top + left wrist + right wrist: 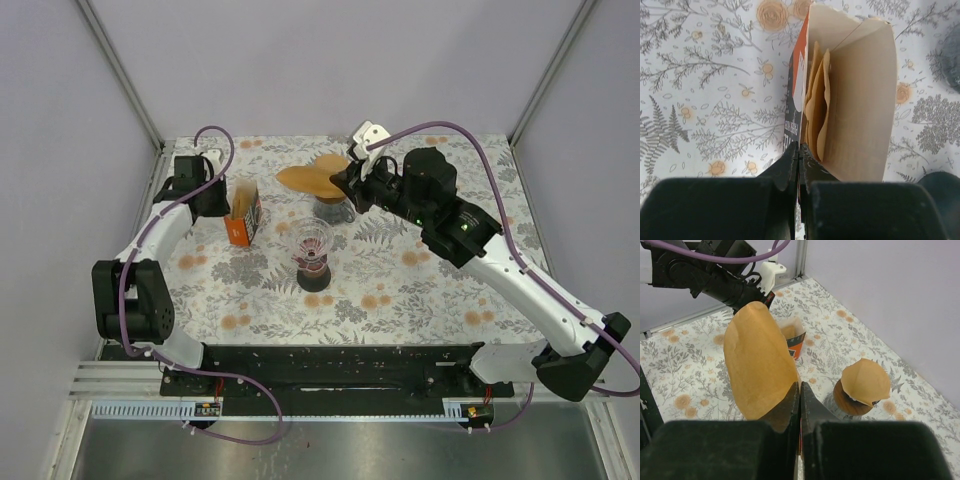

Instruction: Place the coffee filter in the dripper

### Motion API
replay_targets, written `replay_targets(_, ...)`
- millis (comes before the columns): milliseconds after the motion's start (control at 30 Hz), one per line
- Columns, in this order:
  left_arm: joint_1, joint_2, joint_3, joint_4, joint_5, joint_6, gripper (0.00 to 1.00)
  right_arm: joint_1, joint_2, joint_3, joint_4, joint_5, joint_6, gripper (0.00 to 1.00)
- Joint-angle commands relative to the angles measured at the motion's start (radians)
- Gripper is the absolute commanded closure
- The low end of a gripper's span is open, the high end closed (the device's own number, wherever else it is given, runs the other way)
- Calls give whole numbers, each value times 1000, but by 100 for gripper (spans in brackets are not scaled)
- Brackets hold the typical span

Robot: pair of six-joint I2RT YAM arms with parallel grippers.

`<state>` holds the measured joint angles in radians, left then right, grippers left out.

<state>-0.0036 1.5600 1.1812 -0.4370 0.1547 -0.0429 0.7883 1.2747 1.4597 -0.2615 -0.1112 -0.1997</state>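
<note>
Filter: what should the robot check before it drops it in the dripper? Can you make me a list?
1. Filter gripped: ok, pinched in the shut right gripper.
2. Only one filter picked up: cannot tell.
3. Dripper upright: ok.
4. Dripper empty: ok, it looks clear from the top view.
5. Filter lined up over the dripper: not ok, it looks farther back.
6. Box out of the way: ok, the left gripper is shut on its wall, left of the dripper.
</note>
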Motion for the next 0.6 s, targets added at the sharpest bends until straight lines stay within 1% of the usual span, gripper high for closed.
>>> replay_targets(0,25,-28,-28,184,37,-29,100,-14,-17,-2,-16,-24,31,100)
replay_targets(100,42,-28,-69,227,60,-46,100,-18,-24,-2,-35,-16,32,100)
replay_targets(200,45,-11,-89,244,52,-54,100,-21,-44,-21,-35,-15,31,100)
replay_targets(400,47,2,-112,241,66,-61,100,-26,-57,-36,-33,-16,25,100)
replay_targets(567,45,-3,-114,233,49,-55,100,-27,-54,-41,-32,-28,14,100)
